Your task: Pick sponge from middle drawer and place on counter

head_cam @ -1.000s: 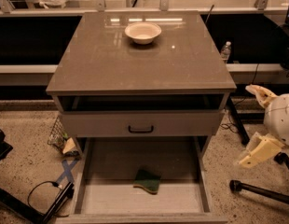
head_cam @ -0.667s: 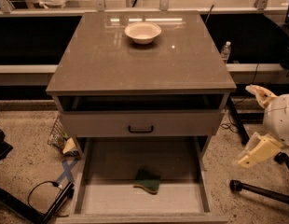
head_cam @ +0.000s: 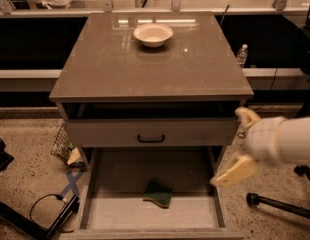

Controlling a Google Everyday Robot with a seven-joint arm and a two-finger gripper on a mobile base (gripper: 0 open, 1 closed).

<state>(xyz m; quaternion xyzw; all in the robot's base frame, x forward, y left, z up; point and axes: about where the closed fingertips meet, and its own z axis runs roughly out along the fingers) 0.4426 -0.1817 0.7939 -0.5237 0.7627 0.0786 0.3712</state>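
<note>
The sponge (head_cam: 158, 194), dark green on top with a yellow edge, lies flat on the floor of the open middle drawer (head_cam: 115, 215), near its centre. The counter (head_cam: 145, 66) is the glossy grey-brown cabinet top above. My gripper (head_cam: 240, 144) comes in from the right, beside the drawer's right wall and above it, right of the sponge. Its two tan fingers (head_cam: 235, 171) are spread apart and hold nothing.
A white bowl (head_cam: 153, 34) sits at the back of the counter. A shut drawer front with a black handle (head_cam: 151, 138) is above the open drawer. Cables and blue tape (head_cam: 70, 184) lie on the floor at left. A black stand leg (head_cam: 280, 204) is at right.
My gripper has moved left, from well right of the cabinet to the right wall of the open drawer. The sponge and bowl have not moved.
</note>
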